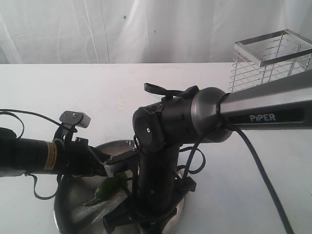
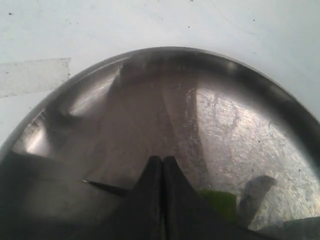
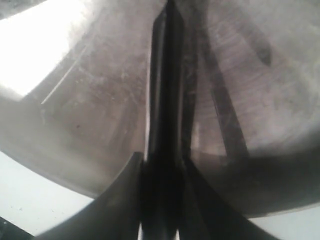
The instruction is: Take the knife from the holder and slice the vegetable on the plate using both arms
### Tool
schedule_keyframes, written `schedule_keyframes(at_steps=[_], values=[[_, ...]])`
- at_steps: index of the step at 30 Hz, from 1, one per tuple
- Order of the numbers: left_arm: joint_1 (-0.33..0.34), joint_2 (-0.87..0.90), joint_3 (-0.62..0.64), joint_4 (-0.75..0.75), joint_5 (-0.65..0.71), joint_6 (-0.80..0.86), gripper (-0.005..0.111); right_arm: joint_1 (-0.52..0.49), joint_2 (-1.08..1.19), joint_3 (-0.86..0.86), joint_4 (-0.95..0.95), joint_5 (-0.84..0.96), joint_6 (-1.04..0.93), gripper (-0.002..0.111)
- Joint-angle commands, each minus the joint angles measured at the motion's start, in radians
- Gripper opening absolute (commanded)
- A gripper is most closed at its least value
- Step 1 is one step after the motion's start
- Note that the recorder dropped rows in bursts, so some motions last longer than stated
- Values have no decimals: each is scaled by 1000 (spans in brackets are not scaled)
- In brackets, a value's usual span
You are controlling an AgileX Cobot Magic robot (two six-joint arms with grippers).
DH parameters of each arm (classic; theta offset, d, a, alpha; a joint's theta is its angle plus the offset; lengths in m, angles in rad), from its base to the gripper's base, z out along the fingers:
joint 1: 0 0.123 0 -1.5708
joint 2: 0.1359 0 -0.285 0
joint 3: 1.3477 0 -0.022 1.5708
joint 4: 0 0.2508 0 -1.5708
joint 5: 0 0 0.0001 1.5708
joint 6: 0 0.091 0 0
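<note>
The green vegetable (image 1: 109, 187) lies on the steel plate (image 1: 73, 204). My left gripper (image 1: 114, 168), on the slim arm, hovers just above it. In the left wrist view the left gripper (image 2: 162, 159) is shut, its fingers touching. A bit of the vegetable (image 2: 220, 200) shows beside them and a thin dark point (image 2: 100, 186) on the other side. My right gripper (image 1: 124, 214) hangs low over the plate. It is shut (image 3: 162, 160) on the knife (image 3: 167, 90), whose dark blade runs out over the plate (image 3: 90, 100). The holder (image 1: 270, 58) stands far right.
The thick PiPER arm (image 1: 263, 114) crosses from the right and bends down in front of the plate, hiding much of it. Cables (image 1: 258, 170) hang from it. A strip of tape (image 2: 35, 75) lies on the white table beside the plate (image 2: 280, 95).
</note>
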Motion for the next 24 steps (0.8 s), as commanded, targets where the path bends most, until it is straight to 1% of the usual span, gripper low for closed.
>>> schedule_keyframes(at_steps=[1,4,6,11,19,21,24], values=[[-12,-7,4,36,99,-12,0,-5,1,4,-15,-20,8,0],[-12,0,4,54,184,-70,0,-5,1,4,-36,-15,8,0],[-12,17,4,84,193,-106,0,-5,1,4,-61,15,8,0],[-12,69,4,124,169,-143,0,-7,1,4,-130,107,8,0],[-12,93,4,141,161,-166,0,-7,1,4,-129,44,31,0],[-12,93,4,141,137,-171,0,-7,1,4,-129,75,31,0],[-12,93,2,127,64,-164,0,-7,1,4,-131,145,31,0]])
